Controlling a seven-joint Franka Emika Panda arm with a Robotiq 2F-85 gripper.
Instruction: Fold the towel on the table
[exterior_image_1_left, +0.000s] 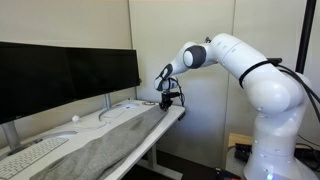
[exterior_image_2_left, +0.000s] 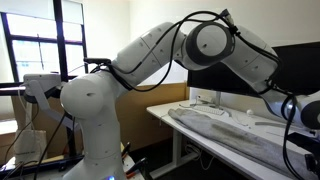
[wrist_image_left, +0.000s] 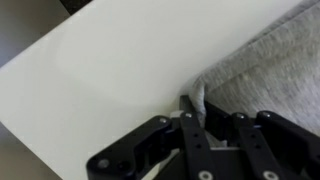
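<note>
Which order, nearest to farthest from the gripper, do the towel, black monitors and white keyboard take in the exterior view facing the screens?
From the gripper:
1. towel: its end lies just beneath the gripper.
2. black monitors: along the desk's back edge, picture left.
3. white keyboard: desk's far end, bottom-left corner of the picture.

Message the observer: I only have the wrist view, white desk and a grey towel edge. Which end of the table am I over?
Observer: The end effector is over the table end farthest from the keyboard.
Operator: How does the towel lie?
Observer: The towel stretches lengthwise along the front edge, beside the keyboard.
Operator: What's behind it?
Observer: Black monitors stand along the back.
</note>
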